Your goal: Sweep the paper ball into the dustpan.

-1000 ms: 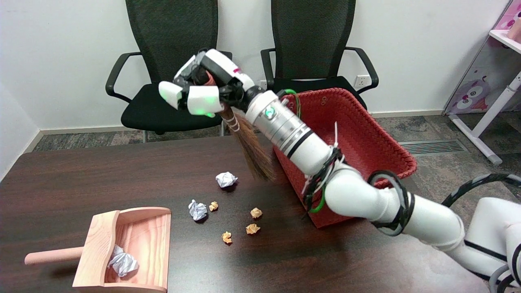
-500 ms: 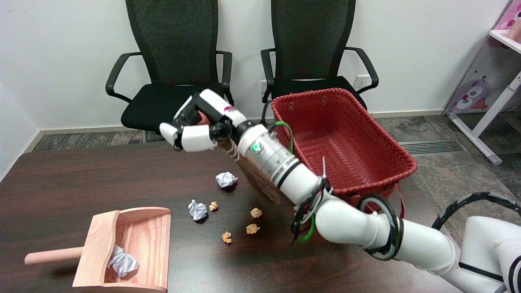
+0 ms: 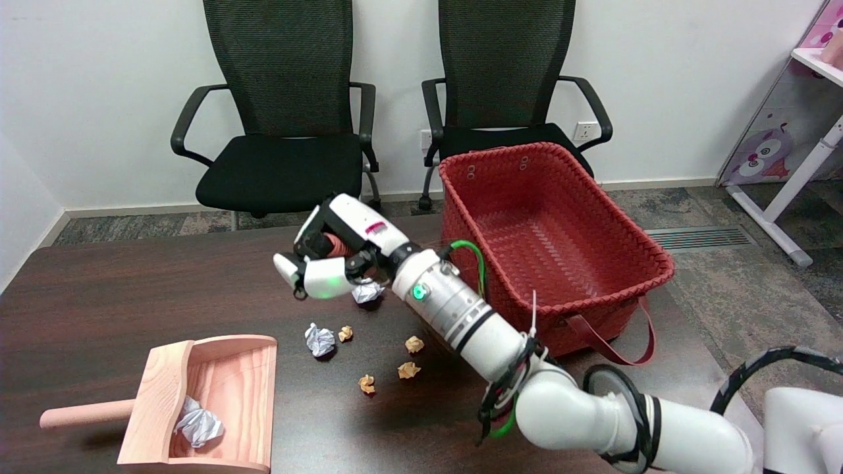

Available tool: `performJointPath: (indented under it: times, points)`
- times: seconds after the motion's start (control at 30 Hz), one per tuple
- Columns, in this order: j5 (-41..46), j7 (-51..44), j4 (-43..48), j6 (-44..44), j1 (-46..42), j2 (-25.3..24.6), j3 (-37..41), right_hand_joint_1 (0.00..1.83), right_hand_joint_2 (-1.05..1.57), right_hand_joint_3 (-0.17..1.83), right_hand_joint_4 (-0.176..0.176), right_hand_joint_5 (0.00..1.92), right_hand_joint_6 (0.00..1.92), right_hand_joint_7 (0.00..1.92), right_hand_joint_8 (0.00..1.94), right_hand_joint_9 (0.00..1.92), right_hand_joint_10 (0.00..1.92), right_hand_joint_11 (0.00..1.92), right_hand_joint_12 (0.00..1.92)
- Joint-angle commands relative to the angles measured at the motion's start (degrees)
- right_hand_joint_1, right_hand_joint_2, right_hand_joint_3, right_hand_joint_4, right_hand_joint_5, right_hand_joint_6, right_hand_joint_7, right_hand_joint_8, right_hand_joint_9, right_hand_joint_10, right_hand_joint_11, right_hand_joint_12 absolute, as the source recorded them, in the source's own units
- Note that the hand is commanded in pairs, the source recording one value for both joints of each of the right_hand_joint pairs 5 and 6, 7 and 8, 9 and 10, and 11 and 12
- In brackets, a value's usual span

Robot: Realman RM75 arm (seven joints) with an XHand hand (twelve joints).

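The right hand (image 3: pixel 329 260) hangs low over the far middle of the table (image 3: pixel 132 296), its fingers wrapped round the reddish-brown handle of a small broom (image 3: pixel 334 245); only a bit of that handle shows between the fingers, and the bristles are hidden under the hand and forearm, so I cannot tell whether they touch the wood. What matters for the sweep is the line to the dustpan (image 3: pixel 217 395): it sits at the near left with its open mouth facing right, toward the litter, so anything to be swept must be pushed leftward and toward the near edge. The nearest white ball (image 3: pixel 366 293) lies just under and beside the hand, partly covered by it, and well apart from the dustpan. Another white ball (image 3: pixel 319 340) lies between the hand and the dustpan, closer to the mouth, with small tan scraps (image 3: pixel 408 370) scattered to its right. One crumpled white ball (image 3: pixel 197 424) already rests inside the dustpan. The balls look light and loosely crushed, likely to roll or skip off stiff bristles on the smooth dark tabletop. The dustpan is pale wood with a round peg handle pointing left. A red woven basket (image 3: pixel 632 237) stands at the table's right edge.
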Motion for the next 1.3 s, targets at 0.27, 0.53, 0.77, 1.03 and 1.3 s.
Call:
performJointPath:
  times: [0.27,0.53,0.77,1.03,1.3]
  points:
    - [-22.1,13.2,10.2,11.5,-6.2,-5.9,-4.7,0.89,1.04,1.66,0.176,1.92,1.92,1.92,1.92,1.92,1.92,1.92,1.92]
    - [-22.9,23.5,17.9,15.9,-4.8,-11.0,-7.2,0.87,1.0,1.67,0.176,1.92,1.92,1.92,1.92,1.92,1.92,1.92,1.92]
    - [-25.0,38.0,26.6,23.2,-1.7,-13.6,-9.2,0.84,0.7,1.82,0.015,1.92,1.92,1.92,1.92,1.92,1.92,1.92,1.92]
    - [-26.4,44.7,31.1,33.2,0.9,-16.0,-9.3,0.83,0.49,1.83,0.007,1.92,1.92,1.92,1.92,1.92,1.92,1.92,1.92]
    - [-24.7,53.9,28.3,41.3,0.6,-16.2,-8.3,0.81,0.53,1.77,0.003,1.92,1.92,1.92,1.92,1.92,1.92,1.92,1.92]
